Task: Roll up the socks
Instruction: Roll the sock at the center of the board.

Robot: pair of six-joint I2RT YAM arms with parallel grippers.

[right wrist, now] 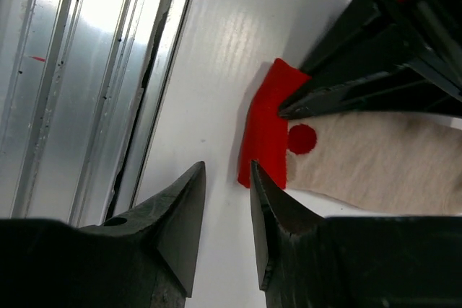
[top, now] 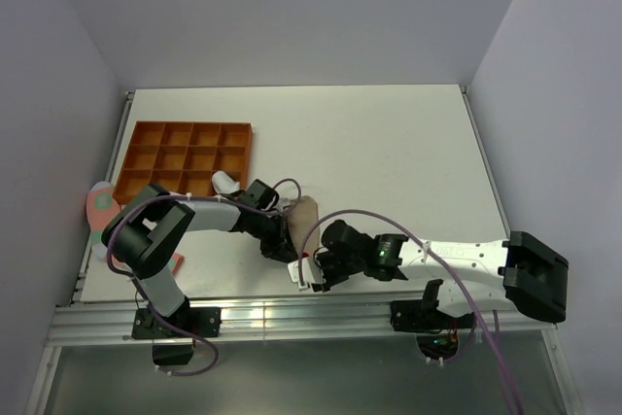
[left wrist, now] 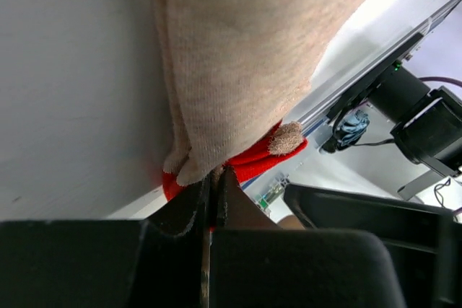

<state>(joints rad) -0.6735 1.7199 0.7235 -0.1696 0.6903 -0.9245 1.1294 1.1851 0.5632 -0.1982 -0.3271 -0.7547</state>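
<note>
I have the left gripper [left wrist: 215, 182] clamped shut on the near end of the beige sock [top: 304, 214], right where its red end [right wrist: 266, 131] meets the beige. The sock lies flat on the table [top: 389, 162], between the two arms. Its long axis runs near to far, leaning a little right at the far end. The red end is close to the table's near edge.

The right gripper [right wrist: 227, 178] hovers low just near of that red end. Its jaws are parted by a narrow gap with bare table showing between them, so it holds nothing. From its tips the red end sits just ahead and slightly to one side, near but apart. The right arm is the free one here, and I judge it should be the one to take the red end and start the roll toward the far end.

The main thing in the way is my own left gripper. Its fingers cover much of the red end, leaving only a strip of cloth to grab, so the two grippers could knock together.

The other things are well clear. The white sock [top: 225, 182] lies against the orange tray [top: 252, 153] to the far left. A reddish sock [top: 97, 209] hangs at the left table edge.
</note>
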